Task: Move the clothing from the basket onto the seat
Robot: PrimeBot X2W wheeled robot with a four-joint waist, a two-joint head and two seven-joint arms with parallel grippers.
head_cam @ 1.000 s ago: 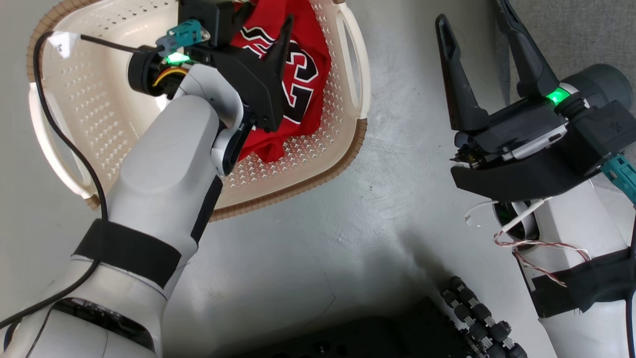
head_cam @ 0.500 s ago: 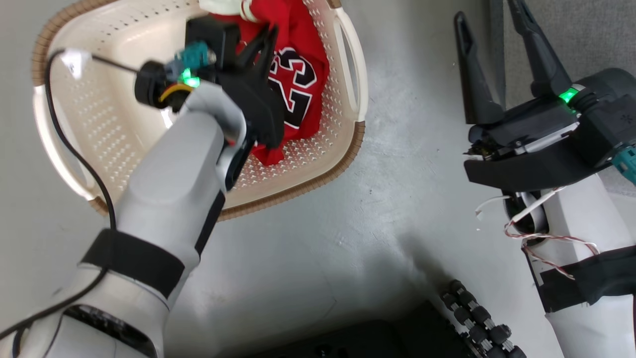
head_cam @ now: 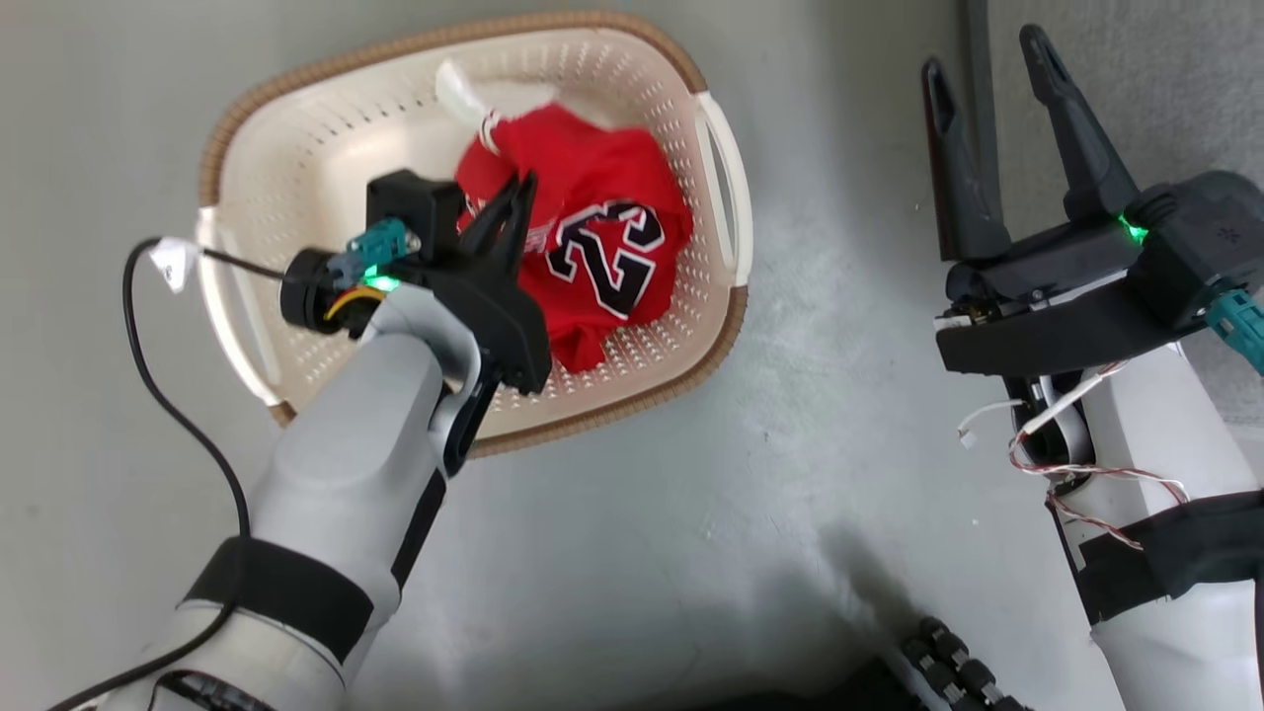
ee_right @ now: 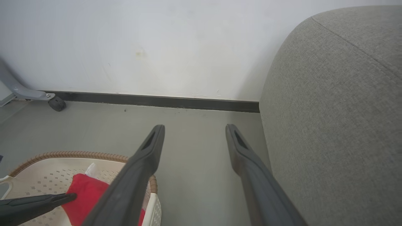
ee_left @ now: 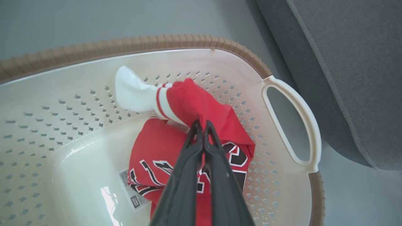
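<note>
The cream basket (head_cam: 296, 178) stands on the floor, with its brown rim (ee_left: 125, 44) around both garments. The red jersey (head_cam: 612, 257) with number 23 lies on its floor (ee_left: 150, 157). A red garment with a white striped end (ee_left: 191, 100) rises above the jersey, pinched at a fold by my left gripper (ee_left: 201, 124), which is shut on it inside the basket (head_cam: 513, 193). My right gripper (head_cam: 987, 59) hangs open and empty over the floor beside the grey seat (head_cam: 1165, 79), its fingers apart (ee_right: 194, 128). The seat (ee_right: 339, 110) stands right of the basket (ee_right: 62, 154).
A label sticker (ee_left: 132, 191) lies on the basket floor. The seat's edge (ee_left: 345, 62) stands close to the basket's white handle (ee_left: 292, 122). A wall with a dark baseboard (ee_right: 157, 101) is behind, and a grey leg on a caster (ee_right: 56, 103). My dark base (head_cam: 948, 671) is at the bottom.
My left gripper's fingers have come together on the red striped garment. The head camera has moved, so the whole basket is in the picture.
</note>
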